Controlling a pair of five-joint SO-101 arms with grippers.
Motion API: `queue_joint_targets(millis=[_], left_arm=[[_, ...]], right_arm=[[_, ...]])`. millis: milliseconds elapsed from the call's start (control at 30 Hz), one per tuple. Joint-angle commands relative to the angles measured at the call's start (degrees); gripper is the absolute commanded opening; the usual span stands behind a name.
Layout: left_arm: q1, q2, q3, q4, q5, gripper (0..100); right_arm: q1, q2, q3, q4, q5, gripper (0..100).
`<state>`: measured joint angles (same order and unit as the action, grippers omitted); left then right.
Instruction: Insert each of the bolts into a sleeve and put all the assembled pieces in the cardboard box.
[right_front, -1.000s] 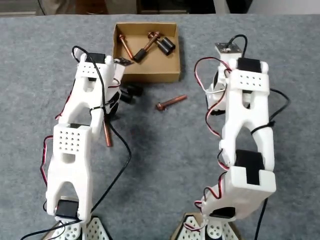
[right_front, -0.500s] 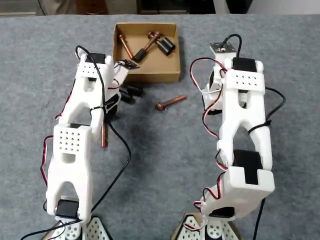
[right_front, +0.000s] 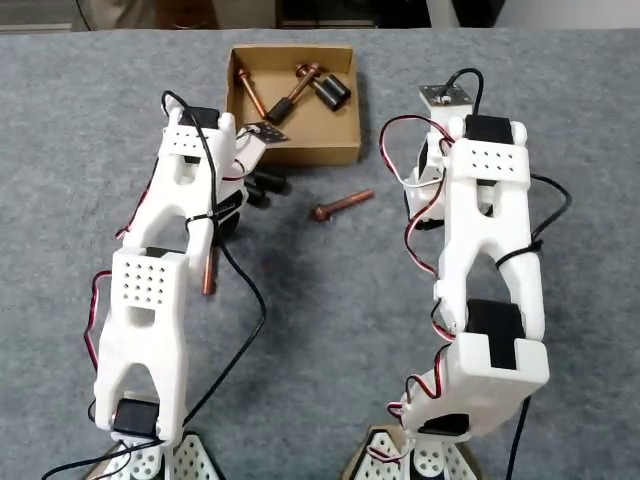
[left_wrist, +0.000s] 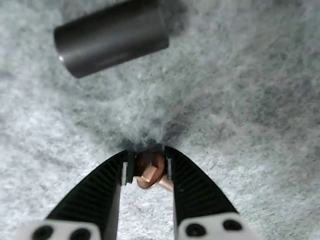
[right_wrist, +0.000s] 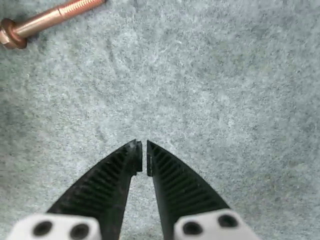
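my left tool (left_wrist: 148, 160) clamps a copper bolt (left_wrist: 149, 173) by its head, shank mostly hidden behind the fingers (left_wrist: 195, 192); a black sleeve (left_wrist: 111, 37) lies near on the table (left_wrist: 250, 100). my right tool (right_wrist: 144, 150) sits closed and empty, near a loose bolt (right_wrist: 50, 19).

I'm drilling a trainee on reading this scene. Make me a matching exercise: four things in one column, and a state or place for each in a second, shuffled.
Things:
1. left hand
2. right hand
3. cardboard box
4. black sleeve

States:
A. closed, empty
B. clamped on a copper bolt
C. lying loose on the grey cloth
D. contains sleeved bolts

Pairs: 1-B, 2-A, 3-D, 4-C
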<state>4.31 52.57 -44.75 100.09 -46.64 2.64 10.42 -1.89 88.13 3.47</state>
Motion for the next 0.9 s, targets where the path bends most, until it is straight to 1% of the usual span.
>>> queue_joint_targets(millis=[0, 233, 433, 700, 767, 867], left_arm=[[1.49, -3.03, -0.18, 0.62, -0.26, 2], [1.49, -3.03, 0.18, 0.62, -0.18, 2], [1.85, -3.03, -0.35, 0.62, 3.43, 2], [1.41, -3.03, -0.35, 0.62, 3.43, 2], [1.41, -3.03, -0.26, 0.62, 4.04, 5], [1.32, -3.03, -0.44, 0.62, 6.95, 11]], right_arm=[[-0.92, -0.31, -0.57, -0.7, 0.35, 2.7], [-0.92, -0.31, -0.66, -0.7, 0.35, 2.7], [-0.92, -0.31, -0.66, -0.7, 0.35, 2.7], [-0.92, -0.31, -0.66, -0.7, 0.35, 2.7], [-0.92, -0.31, -0.66, -0.7, 0.35, 2.7], [-0.92, -0.31, -0.66, -0.7, 0.35, 2.7]])
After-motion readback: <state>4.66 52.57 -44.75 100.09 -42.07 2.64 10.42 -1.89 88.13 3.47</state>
